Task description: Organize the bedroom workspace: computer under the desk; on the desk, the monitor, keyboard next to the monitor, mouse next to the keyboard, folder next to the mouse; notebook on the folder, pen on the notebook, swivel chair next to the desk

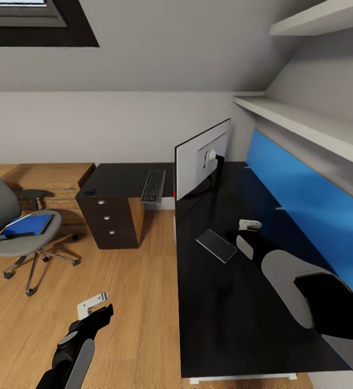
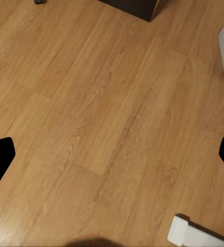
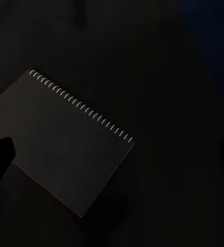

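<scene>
Notebook point(image 1: 216, 245) lies flat on the black desk point(image 1: 225, 324), at six o'clock from the monitor point(image 1: 201, 158). Right gripper point(image 1: 249, 224) hovers just at its three o'clock, fingers spread wide in the wrist view, holding nothing. Keyboard point(image 1: 154, 186) sits at the monitor's nine o'clock. Blue folder point(image 1: 26, 225) rests on the swivel chair point(image 1: 14, 232). Left gripper point(image 1: 93, 305) hangs over the wood floor point(image 1: 133, 302), open and empty.

Black L-shaped desk point(image 1: 219, 302) carries monitor point(image 1: 201, 159) upright at its corner, keyboard point(image 1: 154, 186) left of it, mouse point(image 1: 90, 191) at the far left end, dark spiral notebook point(image 1: 216, 245) flat mid-top; blue folder point(image 1: 28, 225) lies on grey swivel chair point(image 1: 14, 237) seat left of desk.
</scene>
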Motion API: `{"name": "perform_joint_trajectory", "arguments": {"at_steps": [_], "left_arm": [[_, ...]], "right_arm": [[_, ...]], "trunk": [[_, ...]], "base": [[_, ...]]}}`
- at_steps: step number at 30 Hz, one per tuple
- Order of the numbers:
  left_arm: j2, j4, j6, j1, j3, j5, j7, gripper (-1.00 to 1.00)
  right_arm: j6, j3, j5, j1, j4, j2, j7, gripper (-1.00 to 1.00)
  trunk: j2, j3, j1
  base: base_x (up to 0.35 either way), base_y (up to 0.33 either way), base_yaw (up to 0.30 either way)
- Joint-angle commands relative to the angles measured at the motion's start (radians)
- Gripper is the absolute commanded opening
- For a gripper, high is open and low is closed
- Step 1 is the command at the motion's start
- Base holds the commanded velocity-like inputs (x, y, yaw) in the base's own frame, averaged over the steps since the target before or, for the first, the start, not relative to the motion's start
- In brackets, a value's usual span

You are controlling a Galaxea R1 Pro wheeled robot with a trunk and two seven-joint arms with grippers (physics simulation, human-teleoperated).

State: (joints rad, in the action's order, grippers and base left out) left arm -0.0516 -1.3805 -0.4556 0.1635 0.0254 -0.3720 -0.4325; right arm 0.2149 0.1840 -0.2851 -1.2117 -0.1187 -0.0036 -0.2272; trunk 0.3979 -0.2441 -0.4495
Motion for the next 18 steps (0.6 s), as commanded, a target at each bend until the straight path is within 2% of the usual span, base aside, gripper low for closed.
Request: {"name": "perform_joint_trajectory", "arguments": {"at_steps": [1,9,18], "left_arm": [[-0.001,-0.002,-0.003,0.001,0.001,-0.011,-0.006,1.00],[-0.001,-0.002,-0.003,0.001,0.001,-0.010,-0.006,1.00],[-0.001,-0.002,-0.003,0.001,0.001,-0.011,-0.006,1.00]], "right_arm": [[0.006,0.009,-0.008,0.000,-0.002,0.000,-0.005,1.00],[0.001,0.009,-0.008,0.000,-0.002,0.000,-0.004,1.00],[-0.047,0.009,-0.008,0.001,-0.001,0.001,-0.006,1.00]], "trunk": [[0.002,-0.004,-0.001],[0.002,-0.016,-0.001],[0.002,-0.030,-0.001]], "base": [[0.000,0.000,0.000],[0.000,0.000,0.000],[0.000,0.000,0.000]]}}
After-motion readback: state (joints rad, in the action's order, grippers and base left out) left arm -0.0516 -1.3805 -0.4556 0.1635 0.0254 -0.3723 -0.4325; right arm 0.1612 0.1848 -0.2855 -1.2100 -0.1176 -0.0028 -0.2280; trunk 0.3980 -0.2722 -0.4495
